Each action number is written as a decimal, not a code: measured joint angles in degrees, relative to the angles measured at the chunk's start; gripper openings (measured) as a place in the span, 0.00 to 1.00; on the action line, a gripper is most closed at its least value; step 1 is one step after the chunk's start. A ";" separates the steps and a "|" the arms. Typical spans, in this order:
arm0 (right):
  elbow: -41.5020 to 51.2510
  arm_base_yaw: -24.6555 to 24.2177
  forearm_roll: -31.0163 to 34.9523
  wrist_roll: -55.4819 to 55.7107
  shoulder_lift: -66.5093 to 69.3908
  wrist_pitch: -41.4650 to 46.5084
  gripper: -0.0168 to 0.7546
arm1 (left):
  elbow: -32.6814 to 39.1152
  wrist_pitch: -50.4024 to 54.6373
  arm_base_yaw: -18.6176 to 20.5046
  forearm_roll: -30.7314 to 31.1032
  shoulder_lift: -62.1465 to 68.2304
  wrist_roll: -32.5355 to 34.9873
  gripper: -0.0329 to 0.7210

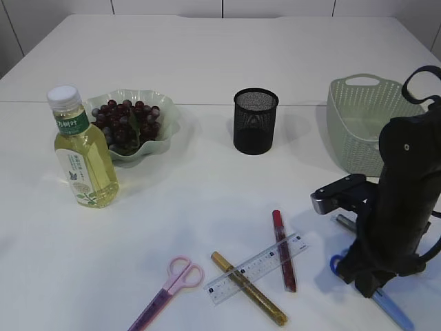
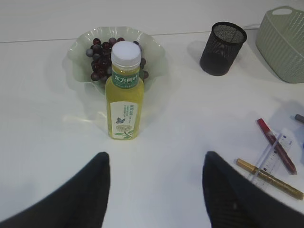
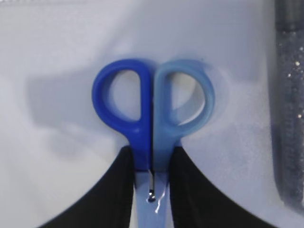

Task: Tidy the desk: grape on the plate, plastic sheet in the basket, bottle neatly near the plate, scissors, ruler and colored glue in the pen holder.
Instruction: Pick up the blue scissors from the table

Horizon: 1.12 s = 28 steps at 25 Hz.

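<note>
While the right gripper (image 3: 151,190) clamps the blue scissors (image 3: 152,111) just below their handles near the table's front right corner, their long axis runs out between the fingers — so the coming lift goes up and left to the empty holder (image 1: 255,121). Open, the left gripper (image 2: 156,190) hovers before the bottle (image 2: 124,92), holding nothing. Grapes (image 1: 125,121) fill the plate (image 1: 165,110) — the basket (image 1: 358,124) looks empty.

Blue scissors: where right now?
Blue scissors lie on the table at the exterior view's lower right, below the basket, with the right pincer closed on their neck.
</note>
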 joint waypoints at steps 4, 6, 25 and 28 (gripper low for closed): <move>-1.01 0.00 0.34 0.13 0.22 3.69 0.27 | 0.00 0.00 0.00 0.00 0.00 0.00 0.63; -1.84 0.00 0.61 1.34 0.22 5.35 0.27 | 0.00 0.00 0.00 0.00 0.00 0.00 0.62; 0.27 -0.10 2.52 5.23 -6.94 6.59 0.27 | 0.00 -0.04 0.00 0.00 0.00 0.00 0.61; 0.32 -0.10 2.57 5.46 -9.24 5.51 0.27 | 0.00 -0.04 0.00 0.00 0.00 0.00 0.61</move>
